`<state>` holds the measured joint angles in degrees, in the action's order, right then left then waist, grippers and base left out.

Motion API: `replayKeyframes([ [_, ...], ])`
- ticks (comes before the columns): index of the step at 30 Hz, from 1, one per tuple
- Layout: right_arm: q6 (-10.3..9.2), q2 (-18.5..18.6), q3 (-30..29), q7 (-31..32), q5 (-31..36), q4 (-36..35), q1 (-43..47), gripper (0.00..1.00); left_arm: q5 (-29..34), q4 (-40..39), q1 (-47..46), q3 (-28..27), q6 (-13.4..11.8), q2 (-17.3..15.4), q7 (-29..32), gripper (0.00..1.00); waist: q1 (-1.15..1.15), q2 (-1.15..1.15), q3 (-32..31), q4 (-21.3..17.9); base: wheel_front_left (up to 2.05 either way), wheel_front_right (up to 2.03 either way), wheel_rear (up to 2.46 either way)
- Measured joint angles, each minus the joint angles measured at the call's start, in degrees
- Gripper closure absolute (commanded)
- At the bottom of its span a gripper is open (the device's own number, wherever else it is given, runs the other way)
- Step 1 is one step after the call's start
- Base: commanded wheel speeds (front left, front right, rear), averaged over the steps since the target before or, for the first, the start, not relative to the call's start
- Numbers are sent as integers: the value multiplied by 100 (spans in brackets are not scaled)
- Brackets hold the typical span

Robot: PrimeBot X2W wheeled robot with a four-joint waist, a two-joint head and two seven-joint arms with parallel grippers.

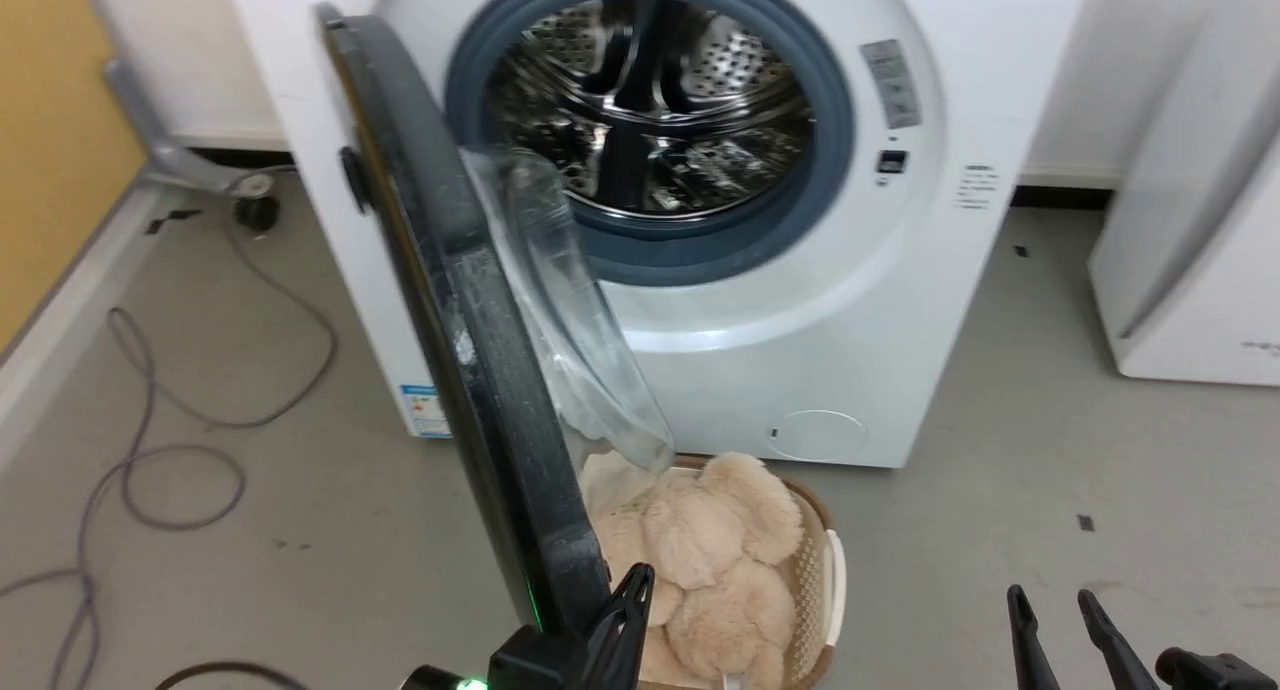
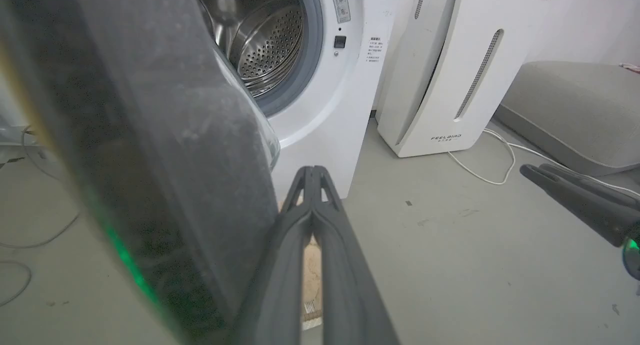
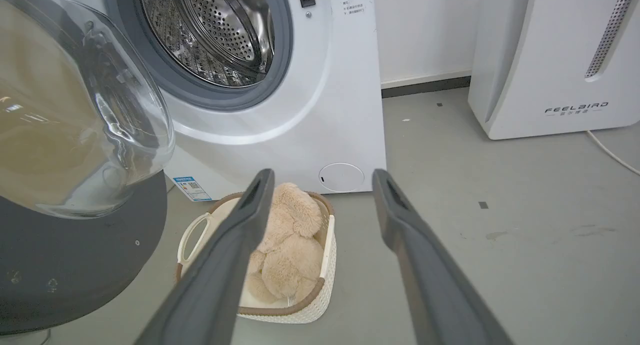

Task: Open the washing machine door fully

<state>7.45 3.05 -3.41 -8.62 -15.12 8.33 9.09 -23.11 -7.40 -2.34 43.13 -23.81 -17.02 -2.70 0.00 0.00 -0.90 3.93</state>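
Swinging out edge-on from the washing machine [image 1: 800,320] in the head view, the washing machine door [image 1: 485,370] has the left gripper [image 1: 630,595] just beside its lower rim, while the left wrist view shows that gripper's fingers pressed together on nothing, and the right wrist view shows the right gripper [image 3: 322,177] spread apart before a basket [image 3: 330,255] on the floor.

A white woven basket [image 3: 300,310] with a brown rim stands on the grey floor [image 1: 1050,420], and a beige plush toy [image 3: 287,245] lies in it. To the right stands a tall white appliance [image 3: 550,60] lettered FEELBIRD. A white cable [image 2: 512,160] curls on the floor just beside it, and a grey cushion [image 2: 575,110] lies beyond. At the far left, grey cables [image 1: 243,482] loop across the floor near a yellow panel [image 1: 50,150]. A grey leg [image 1: 160,140] there ends in a dark caster [image 1: 257,212].
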Motion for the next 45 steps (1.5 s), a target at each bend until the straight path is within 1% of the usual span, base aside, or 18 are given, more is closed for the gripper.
replayKeyframes([
  [8,0,0,-5,12,-10,2,3,0,41,-491,278,-77,-247,-204,112,100,0,0,27,558,0,0,0],
  [16,0,-3,-37,12,-18,12,-3,0,40,-610,365,-294,-438,-333,47,100,0,0,56,1231,0,0,0],
  [22,0,-7,-23,21,-15,7,-10,0,9,-515,379,-716,-578,-498,-174,100,0,0,93,1684,0,0,0],
  [27,0,-9,-31,56,-7,-13,-20,0,-265,-203,375,-1227,-572,-630,-483,100,0,0,141,1901,0,0,0],
  [31,0,-9,-38,97,3,-37,-22,0,-605,145,326,-1735,-501,-717,-739,100,0,0,192,1927,0,0,0],
  [33,0,-9,-22,111,3,-51,-24,0,-889,342,296,-2062,-381,-727,-868,100,0,0,208,1894,0,0,0],
  [37,0,-10,-18,154,2,-60,-25,0,-1237,856,92,-2603,-89,-854,-1042,100,0,0,255,1806,0,0,0],
  [41,0,-10,-19,196,2,-69,-38,0,-1399,1458,-254,-2926,268,-951,-1128,100,0,0,319,1694,0,0,0],
  [45,0,-10,-29,212,2,-69,-126,0,-1499,2085,-637,-3289,524,-984,-1159,100,0,0,372,1572,0,0,0],
])
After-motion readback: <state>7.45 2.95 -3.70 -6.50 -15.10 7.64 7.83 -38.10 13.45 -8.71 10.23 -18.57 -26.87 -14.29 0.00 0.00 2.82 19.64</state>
